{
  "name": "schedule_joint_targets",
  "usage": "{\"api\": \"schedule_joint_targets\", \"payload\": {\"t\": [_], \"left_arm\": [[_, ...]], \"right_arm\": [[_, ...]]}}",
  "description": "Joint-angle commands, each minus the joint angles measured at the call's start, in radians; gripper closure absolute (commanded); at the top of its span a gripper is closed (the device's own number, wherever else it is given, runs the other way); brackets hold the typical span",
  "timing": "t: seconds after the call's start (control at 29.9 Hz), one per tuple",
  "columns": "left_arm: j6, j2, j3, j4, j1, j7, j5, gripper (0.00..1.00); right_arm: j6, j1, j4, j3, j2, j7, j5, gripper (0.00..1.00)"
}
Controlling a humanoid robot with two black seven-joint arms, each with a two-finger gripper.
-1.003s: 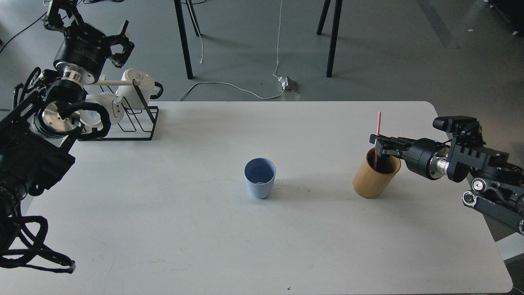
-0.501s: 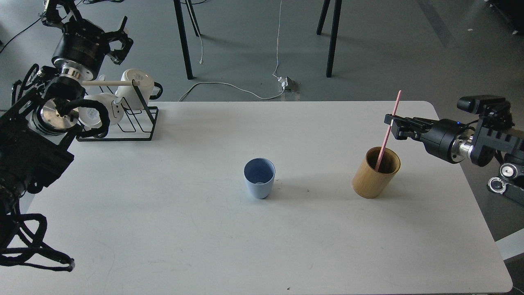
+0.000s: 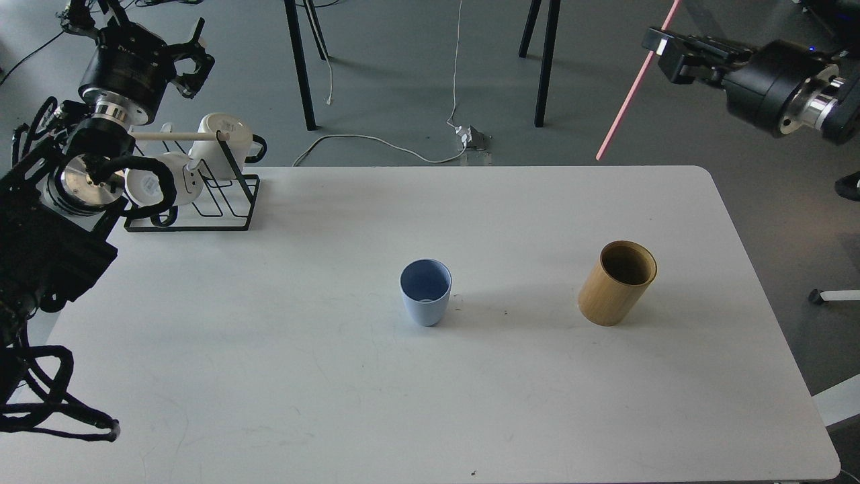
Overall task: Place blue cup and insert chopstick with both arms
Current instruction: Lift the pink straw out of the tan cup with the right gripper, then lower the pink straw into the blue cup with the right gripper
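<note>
At the far left the left gripper [image 3: 191, 57] hangs above a black wire rack [image 3: 201, 195] of white mugs [image 3: 225, 138], its jaws spread with nothing between them; pale lettering on its black body is too blurred to read. The blue cup [image 3: 426, 291] stands upright mid-bench [image 3: 336, 376], well apart from the tan bamboo holder [image 3: 617, 282] to its right. High at the upper right, the right gripper [image 3: 662, 47] pinches the pink chopstick [image 3: 631, 94], which slants down-left beyond the bench's far edge.

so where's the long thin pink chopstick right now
In the head view's upper right, the long thin pink chopstick hangs slanted from the right gripper, clear above the tan bamboo cylinder.
</note>
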Motion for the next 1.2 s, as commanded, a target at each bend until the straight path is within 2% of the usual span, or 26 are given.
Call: {"api": "schedule_joint_targets", "payload": {"t": [0.0,0.2,0.47,0.84,1.17], "left_arm": [[0.000,-0.002,0.001,0.000,-0.004,0.000,0.000,0.00],[0.000,0.000,0.004,0.000,-0.009,0.000,0.002,0.00],[0.000,0.003,0.006,0.000,-0.009,0.000,0.003,0.00],[0.000,0.012,0.007,0.001,-0.015,0.002,0.003,0.00],[0.000,0.014,0.009,0.001,-0.010,0.002,0.005,0.00]], "right_arm": [[0.000,-0.019,-0.037,-0.015,0.134,0.000,0.000,0.98],[-0.008,-0.087,-0.169,-0.048,0.368,0.002,-0.001,0.98],[-0.008,-0.144,-0.261,-0.070,0.488,0.008,-0.015,0.98],[-0.010,-0.174,-0.331,-0.074,0.553,0.006,-0.021,0.98],[-0.010,-0.190,-0.342,-0.100,0.556,0.008,-0.021,0.95]]}}
